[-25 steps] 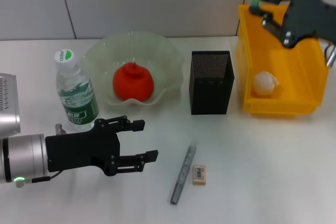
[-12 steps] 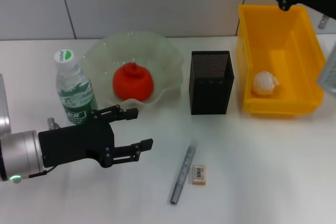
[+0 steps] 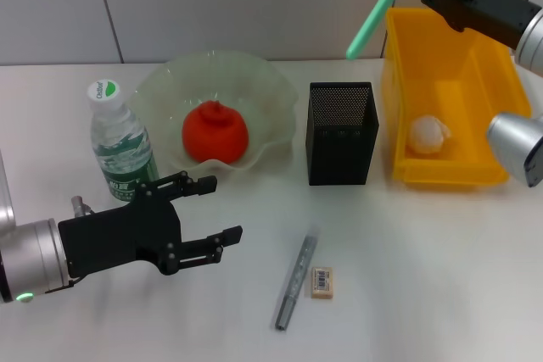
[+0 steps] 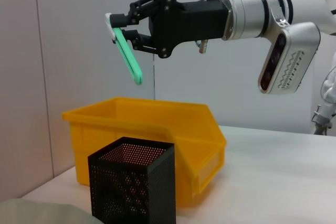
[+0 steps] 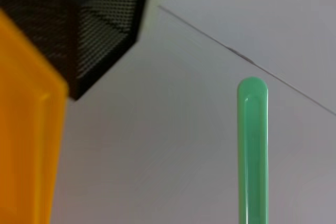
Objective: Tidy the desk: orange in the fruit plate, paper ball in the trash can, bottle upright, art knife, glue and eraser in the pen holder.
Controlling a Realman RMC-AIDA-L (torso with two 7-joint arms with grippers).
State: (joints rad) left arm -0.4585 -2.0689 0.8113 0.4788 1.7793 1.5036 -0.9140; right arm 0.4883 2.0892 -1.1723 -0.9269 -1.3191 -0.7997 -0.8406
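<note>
- Left gripper [image 3: 212,209]: hovers low over the desk [image 3: 424,277] in front of the bottle, fingers spread wide and holding nothing. It appears idle.
- Bottle [image 3: 121,146]: already upright at the left, just beside the fruit plate. Clear thin plastic, probably light and slightly compliant; no handling appears necessary.
- Fruit plate [image 3: 170,82]: the wavy-rimmed glass bowl holds the orange [image 3: 215,131]. Glass is fragile; avoid contact with the rim.
- Art knife [image 3: 295,279]: lies flat on the desk in front of the pen holder, not yet stowed. Slim, rigid, likely smooth metal; take it mid-body, across its narrow width.
- Eraser [image 3: 321,281]: lies just beside the art knife. Very small and light, with a likely grippy surface; pinch it across its short sides.
- Pen holder [image 3: 341,131]: stands between the fruit plate and the trash can. No item is visible inside it.
- Glue [image 3: 371,19]: held in the air, tilted, above and behind the pen holder. Long, stiff and light; being gripped at one end, it may pivot in the grip.
- Right gripper [image 4: 119,23]: raised high near the trash can, fingers clamped on the glue's white-tipped end.
- Trash can [image 3: 496,108]: the yellow bin contains the paper ball [image 3: 428,135].
</note>
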